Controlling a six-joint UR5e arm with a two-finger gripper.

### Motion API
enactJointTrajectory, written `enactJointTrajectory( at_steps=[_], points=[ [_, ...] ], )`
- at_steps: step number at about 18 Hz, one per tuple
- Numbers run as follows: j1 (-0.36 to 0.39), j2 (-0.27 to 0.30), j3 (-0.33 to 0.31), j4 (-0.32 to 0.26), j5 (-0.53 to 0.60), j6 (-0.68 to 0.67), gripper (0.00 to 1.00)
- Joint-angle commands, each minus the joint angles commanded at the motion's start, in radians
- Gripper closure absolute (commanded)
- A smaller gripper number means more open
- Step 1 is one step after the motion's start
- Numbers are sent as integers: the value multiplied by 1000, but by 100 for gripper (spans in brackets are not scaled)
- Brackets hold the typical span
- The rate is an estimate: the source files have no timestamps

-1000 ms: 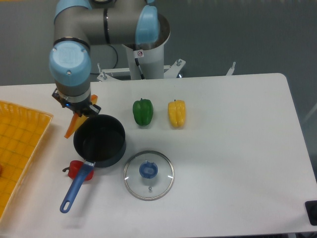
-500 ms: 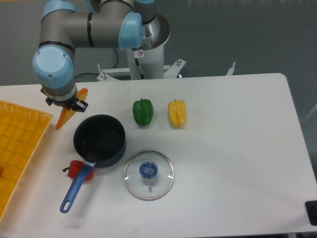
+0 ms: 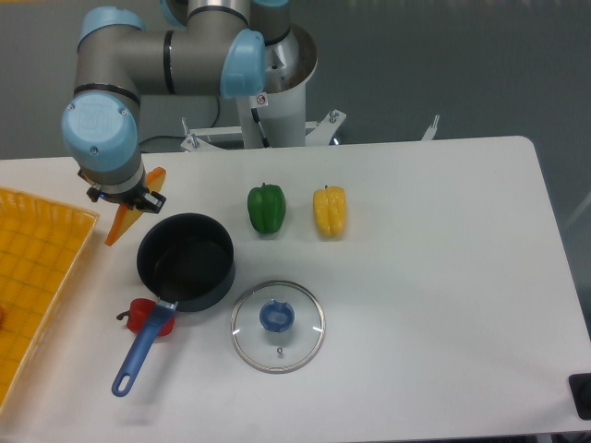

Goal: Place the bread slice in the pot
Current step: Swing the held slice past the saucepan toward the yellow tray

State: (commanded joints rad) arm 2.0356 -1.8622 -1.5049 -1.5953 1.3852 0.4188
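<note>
Bread slice (image 3: 130, 210) hangs edge-on in the gripper (image 3: 125, 196), jaws clamped on it, just up-left of the pot (image 3: 186, 261) on the white desk (image 3: 434, 305). A small red-ringed sticker (image 3: 261, 100) on the arm's base is unreadable.

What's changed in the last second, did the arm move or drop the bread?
The gripper, still shut on the bread slice, swung left away from the pot rim, then edged slightly back right. Nothing was released. The pot, glass lid and both peppers stayed put.
</note>
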Motion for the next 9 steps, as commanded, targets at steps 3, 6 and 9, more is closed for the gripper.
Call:
enactJointTrajectory(
  at_steps=[3,6,9],
  points=[
    [6,-6,11,2,8,6,79],
    [17,-8,12,3,18,9,79],
    [23,-17,12,18,29,9,79]
  ],
)
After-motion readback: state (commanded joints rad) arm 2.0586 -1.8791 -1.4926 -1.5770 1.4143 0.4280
